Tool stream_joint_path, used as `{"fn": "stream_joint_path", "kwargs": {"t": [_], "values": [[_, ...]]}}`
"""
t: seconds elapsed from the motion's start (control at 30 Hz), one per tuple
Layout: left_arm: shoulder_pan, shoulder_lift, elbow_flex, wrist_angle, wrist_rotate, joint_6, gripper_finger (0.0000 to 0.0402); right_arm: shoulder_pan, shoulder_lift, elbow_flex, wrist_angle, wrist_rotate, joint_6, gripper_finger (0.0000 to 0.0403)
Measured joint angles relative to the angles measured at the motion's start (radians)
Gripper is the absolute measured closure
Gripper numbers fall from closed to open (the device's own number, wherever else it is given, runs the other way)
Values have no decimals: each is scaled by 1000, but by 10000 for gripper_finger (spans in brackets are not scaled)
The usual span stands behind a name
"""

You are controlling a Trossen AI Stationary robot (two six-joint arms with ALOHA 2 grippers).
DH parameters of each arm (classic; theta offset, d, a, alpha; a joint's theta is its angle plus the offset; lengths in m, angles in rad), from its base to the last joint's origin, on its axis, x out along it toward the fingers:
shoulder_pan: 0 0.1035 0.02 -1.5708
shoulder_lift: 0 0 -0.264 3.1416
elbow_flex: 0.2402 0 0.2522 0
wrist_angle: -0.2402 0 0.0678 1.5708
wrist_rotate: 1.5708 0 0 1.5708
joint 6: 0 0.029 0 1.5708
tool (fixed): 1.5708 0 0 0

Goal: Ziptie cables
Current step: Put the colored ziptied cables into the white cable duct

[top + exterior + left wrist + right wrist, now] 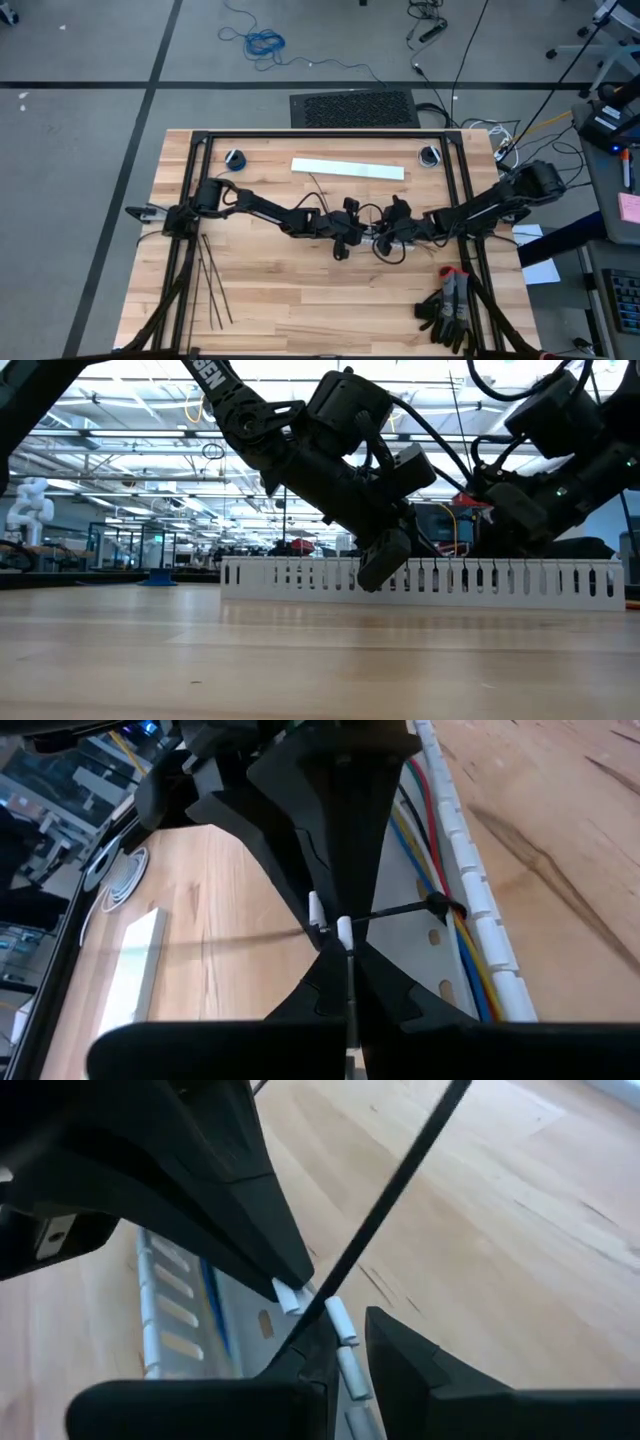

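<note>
Bare wooden table fills the foreground at table height, and over its middle the two dark arms meet nose to nose. From above, the left gripper and the right gripper sit just beside each other near the centre of the table. Between them lies a white slotted piece carrying the cables, red, yellow and blue wires running side by side along it. Left fingers are pressed together on a thin black ziptie, whose strip crosses the wires. Right fingers are slightly open around a black strip, which slants away over the wood. Spare zipties lie near the table's front left. A long white duct rests farther back.
</note>
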Motion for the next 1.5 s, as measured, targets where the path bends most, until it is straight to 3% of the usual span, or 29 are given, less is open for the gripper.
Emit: {"fn": "stream_joint_path", "kwargs": {"t": [0.33, 0.53, 0.8, 1.37, 1.5], "values": [[0, 0, 2, 5, -4, -24, 397, 17, -113, 0, -182, -16, 57, 360], [0, 2, 2, 9, -7, -27, 397, 51, -162, -5, -227, 26, 59, 360], [0, 2, 2, 3, -19, -27, 397, 79, -234, -4, -159, 51, 6, 360], [2, 2, 1, 0, -28, -32, 396, 23, 9, 1, 15, 30, -50, 360], [2, 2, 0, -1, -29, -31, 394, 21, 18, 1, 37, 27, -46, 360]]}}
